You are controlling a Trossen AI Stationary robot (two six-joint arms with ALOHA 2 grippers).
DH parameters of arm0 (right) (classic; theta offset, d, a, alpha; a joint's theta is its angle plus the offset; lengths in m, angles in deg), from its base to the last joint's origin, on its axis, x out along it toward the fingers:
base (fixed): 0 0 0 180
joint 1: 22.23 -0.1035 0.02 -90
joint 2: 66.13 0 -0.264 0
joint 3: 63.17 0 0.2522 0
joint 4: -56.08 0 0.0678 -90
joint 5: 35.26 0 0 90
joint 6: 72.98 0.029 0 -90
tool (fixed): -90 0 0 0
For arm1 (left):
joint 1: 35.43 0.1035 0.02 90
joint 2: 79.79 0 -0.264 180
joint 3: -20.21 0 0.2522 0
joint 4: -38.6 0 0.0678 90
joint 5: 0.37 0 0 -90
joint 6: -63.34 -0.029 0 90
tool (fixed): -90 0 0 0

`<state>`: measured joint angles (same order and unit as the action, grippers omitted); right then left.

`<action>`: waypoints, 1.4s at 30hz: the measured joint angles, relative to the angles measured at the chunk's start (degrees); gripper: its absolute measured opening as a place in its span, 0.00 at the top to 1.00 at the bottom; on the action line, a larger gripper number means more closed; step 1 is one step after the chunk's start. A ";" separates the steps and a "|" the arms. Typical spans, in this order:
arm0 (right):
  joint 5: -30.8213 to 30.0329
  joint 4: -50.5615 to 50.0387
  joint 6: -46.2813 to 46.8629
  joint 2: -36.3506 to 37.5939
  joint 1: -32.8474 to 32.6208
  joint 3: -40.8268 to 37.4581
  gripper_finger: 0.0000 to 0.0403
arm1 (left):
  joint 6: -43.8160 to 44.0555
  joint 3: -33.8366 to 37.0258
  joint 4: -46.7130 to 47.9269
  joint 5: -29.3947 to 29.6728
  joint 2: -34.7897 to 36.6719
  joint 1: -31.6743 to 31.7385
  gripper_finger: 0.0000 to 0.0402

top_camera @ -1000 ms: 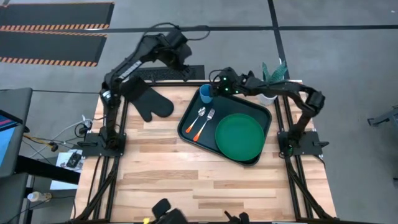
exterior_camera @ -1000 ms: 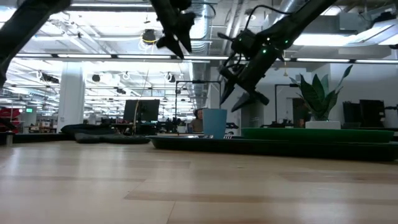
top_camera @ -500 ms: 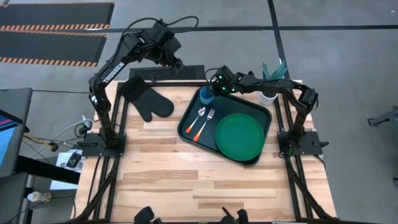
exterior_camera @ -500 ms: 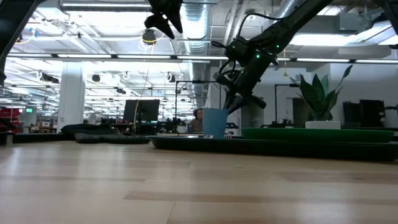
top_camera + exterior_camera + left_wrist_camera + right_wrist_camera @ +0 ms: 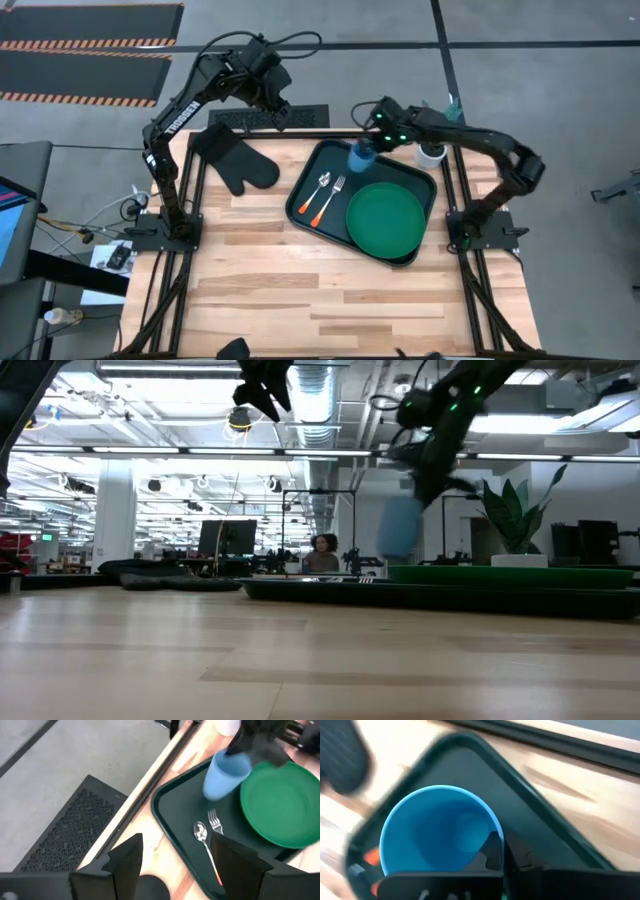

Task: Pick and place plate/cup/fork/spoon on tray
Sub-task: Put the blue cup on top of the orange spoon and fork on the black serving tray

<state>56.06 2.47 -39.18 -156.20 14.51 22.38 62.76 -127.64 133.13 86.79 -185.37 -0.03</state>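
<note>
the right hand grips the cup by its rim, lifted above the tray near its upper edge in the high view. plate, fork and spoon lie on the tray. the left hand, fingers apart, hangs beyond the worktop at upper left.

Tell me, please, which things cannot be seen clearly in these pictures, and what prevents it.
- The cup: motion-blurred in the low view, so its edges are unclear.
- Right gripper: its fingertips are hidden in the high view by its own body.
- Fork and spoon: in the low view they show only edge-on, as small bits above the tray rim.
- Right wrist view: the tray floor is blurred and mostly covered by the cup.
</note>
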 joint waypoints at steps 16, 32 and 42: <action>-15.78 -22.05 20.44 30.08 -2.62 -19.83 0.99 | -2.67 0.00 -0.95 -6.26 0.00 -0.03 0.46; -19.77 -25.32 36.95 33.73 -1.66 -30.06 0.98 | -2.16 0.00 -2.48 -6.43 0.00 -0.03 0.46; -19.72 -23.43 38.35 33.89 -0.96 -32.60 0.92 | -2.16 0.00 -3.76 -6.45 0.00 -0.03 0.46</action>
<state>36.34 -20.96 -0.82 -122.31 13.54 -10.23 60.60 -127.64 129.37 80.33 -185.37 -0.05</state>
